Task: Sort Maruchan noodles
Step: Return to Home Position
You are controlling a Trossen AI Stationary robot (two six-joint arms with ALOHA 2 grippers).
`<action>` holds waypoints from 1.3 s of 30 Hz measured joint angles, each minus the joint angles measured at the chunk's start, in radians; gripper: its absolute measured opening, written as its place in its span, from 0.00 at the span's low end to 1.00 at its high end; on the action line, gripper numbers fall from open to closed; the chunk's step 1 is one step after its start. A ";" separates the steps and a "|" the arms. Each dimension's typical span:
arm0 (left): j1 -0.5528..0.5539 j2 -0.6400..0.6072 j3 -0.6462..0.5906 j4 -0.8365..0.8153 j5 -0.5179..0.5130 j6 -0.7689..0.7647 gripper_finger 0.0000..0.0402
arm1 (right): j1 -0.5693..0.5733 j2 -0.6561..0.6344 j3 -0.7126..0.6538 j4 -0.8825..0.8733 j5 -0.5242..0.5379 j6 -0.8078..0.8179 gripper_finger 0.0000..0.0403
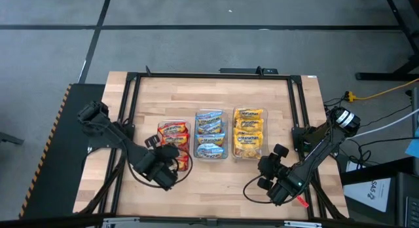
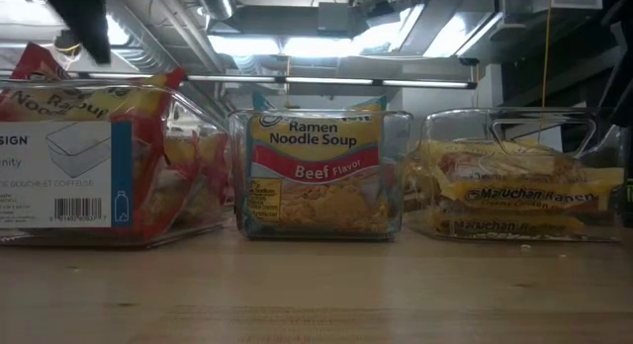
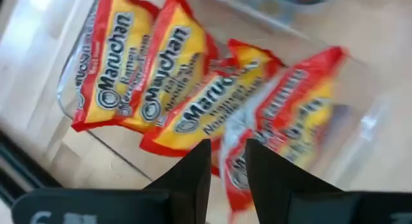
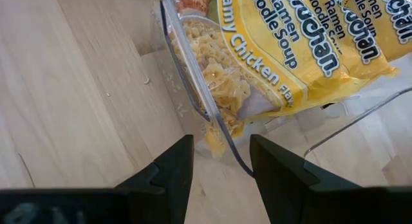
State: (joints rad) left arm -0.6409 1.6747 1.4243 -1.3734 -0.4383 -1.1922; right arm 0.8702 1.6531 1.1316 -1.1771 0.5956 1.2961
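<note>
Your left tool [image 3: 226,150]: slightly spread, empty, over red Maruchan noodles [image 3: 161,76] at left bin's [image 1: 173,122] front end. Retreat toward bench [image 1: 216,189] front-left corner. Right tool [image 4: 221,143]: spread, empty.

We're looking at two near-black arms. The left arm [image 1: 111,133] is matte, bulging at its joints; the right arm [image 1: 317,149] wears a pale silver ring [image 1: 345,120] and a small red tag [image 1: 301,202], black cable [image 1: 247,189] looping beside. Left hand [image 3: 228,166] and right hand [image 4: 220,159]: flat dark wedge fingers.
</note>
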 joint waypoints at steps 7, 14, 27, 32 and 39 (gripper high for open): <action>-0.041 -0.011 0.140 -0.202 -0.054 0.014 0.22 | 0.000 0.000 0.000 0.005 -0.006 -0.002 0.39; -0.086 -0.094 0.139 -0.198 -0.093 0.234 0.22 | 0.000 0.001 -0.002 0.024 0.027 0.009 0.39; -0.086 -0.118 0.141 -0.172 -0.095 0.336 0.22 | 0.003 -0.074 0.125 0.140 -0.024 -0.254 0.39; -0.086 -0.118 0.141 -0.169 -0.096 0.336 0.22 | 0.061 -0.163 0.208 0.112 0.115 -0.329 0.39; -0.086 -0.118 0.141 -0.160 -0.096 0.336 0.22 | 0.126 -0.183 0.120 0.420 0.384 -0.485 0.39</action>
State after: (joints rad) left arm -0.7273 1.5570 1.5650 -1.5332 -0.5340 -0.8564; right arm 0.9966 1.4700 1.2521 -0.7575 0.9793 0.8106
